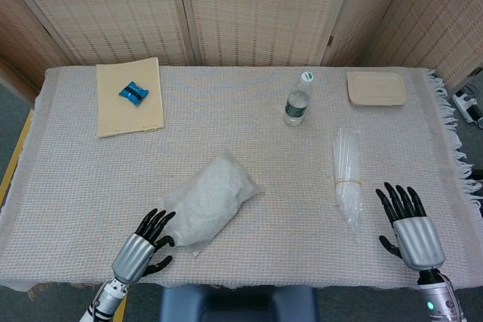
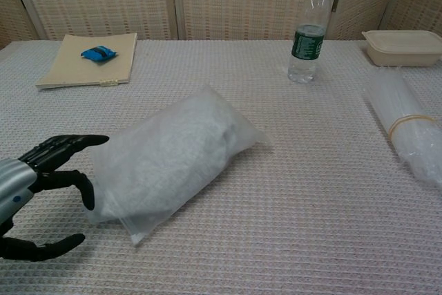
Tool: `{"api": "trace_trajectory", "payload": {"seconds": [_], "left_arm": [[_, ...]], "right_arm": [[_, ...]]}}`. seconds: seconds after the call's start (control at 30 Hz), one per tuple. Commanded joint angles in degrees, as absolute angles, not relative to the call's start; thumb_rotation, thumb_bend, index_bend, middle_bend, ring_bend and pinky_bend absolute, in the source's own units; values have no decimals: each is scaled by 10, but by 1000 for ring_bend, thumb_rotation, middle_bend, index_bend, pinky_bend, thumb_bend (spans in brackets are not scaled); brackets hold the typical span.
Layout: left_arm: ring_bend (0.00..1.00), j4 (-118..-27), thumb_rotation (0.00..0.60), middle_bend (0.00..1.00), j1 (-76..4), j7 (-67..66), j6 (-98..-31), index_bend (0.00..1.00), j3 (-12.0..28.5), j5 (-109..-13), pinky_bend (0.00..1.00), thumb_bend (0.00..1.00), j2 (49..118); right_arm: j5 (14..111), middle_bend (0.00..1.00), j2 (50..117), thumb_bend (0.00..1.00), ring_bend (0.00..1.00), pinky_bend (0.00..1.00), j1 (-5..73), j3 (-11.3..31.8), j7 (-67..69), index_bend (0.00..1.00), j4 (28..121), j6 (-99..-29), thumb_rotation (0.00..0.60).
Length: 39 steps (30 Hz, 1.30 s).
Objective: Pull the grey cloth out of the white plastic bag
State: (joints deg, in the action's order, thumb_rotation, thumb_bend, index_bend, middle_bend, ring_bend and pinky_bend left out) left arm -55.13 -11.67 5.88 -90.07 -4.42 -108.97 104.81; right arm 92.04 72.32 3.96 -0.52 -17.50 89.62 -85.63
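The white plastic bag (image 1: 209, 203) (image 2: 166, 161) lies near the table's front centre, and the grey cloth shows faintly through it as a pale bundle. My left hand (image 1: 142, 249) (image 2: 36, 186) is open just to the left of the bag's near end, fingers spread toward it, almost touching it. My right hand (image 1: 408, 228) hovers open over the front right of the table, beside a bundle of clear bags; the chest view does not show it.
A bundle of clear bags (image 1: 348, 178) (image 2: 405, 126) bound with a rubber band lies at the right. A water bottle (image 1: 298, 100) (image 2: 308, 30) and a beige lidded box (image 1: 376, 88) stand at the back. A beige folder (image 1: 129, 96) with a small blue packet on it lies back left.
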Motion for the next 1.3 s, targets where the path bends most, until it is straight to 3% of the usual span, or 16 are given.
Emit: {"api": "trace_trajectory", "payload": {"seconds": [0.03,0.63,1.3], "left_arm": [[0,-516,600,83,-124,59,-912,515,-39,-1085,0,293,1075],[0,-398,600,103,-142,100,-920,522,-32,-1039,0,269,1147],[0,-382,600,111,-136,112,-939,583,-45,-1016,1,354,1151]], "right_arm": [[916,0,719,120,0,0,40,-5,-173,0,902,-852,600],[912,0,701,120,0,0,43,-9,-163,0,920,-835,600],[918,0,700,121,0,0,40,-11,-166,0,922,-838,600]]}}
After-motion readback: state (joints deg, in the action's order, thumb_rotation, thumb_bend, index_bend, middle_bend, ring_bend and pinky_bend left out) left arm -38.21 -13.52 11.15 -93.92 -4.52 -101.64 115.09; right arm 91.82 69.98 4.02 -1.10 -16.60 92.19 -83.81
